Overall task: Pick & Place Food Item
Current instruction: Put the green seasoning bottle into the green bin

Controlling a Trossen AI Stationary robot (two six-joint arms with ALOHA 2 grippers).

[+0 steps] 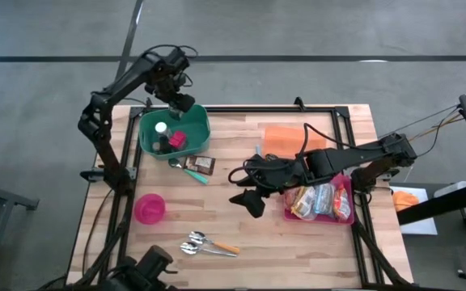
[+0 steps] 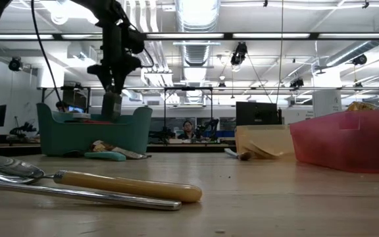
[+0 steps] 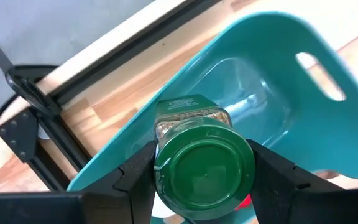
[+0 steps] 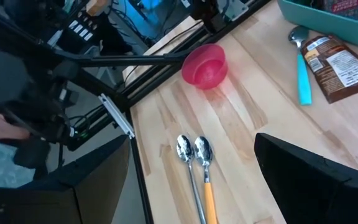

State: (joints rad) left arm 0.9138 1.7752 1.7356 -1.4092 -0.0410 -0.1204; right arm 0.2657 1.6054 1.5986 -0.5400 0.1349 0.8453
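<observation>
Left wrist view shows the green-lidded spice jar (image 3: 194, 155) clamped between the two fingers of the left gripper (image 3: 197, 180), held above the teal bin (image 3: 303, 112) at the table's far left part. To do this step well, I think the arm should lower the jar inside the walls, clear of the items already there, before letting go. Right gripper (image 1: 249, 198) waits wide apart and empty beside the pink tray (image 1: 342, 218).
</observation>
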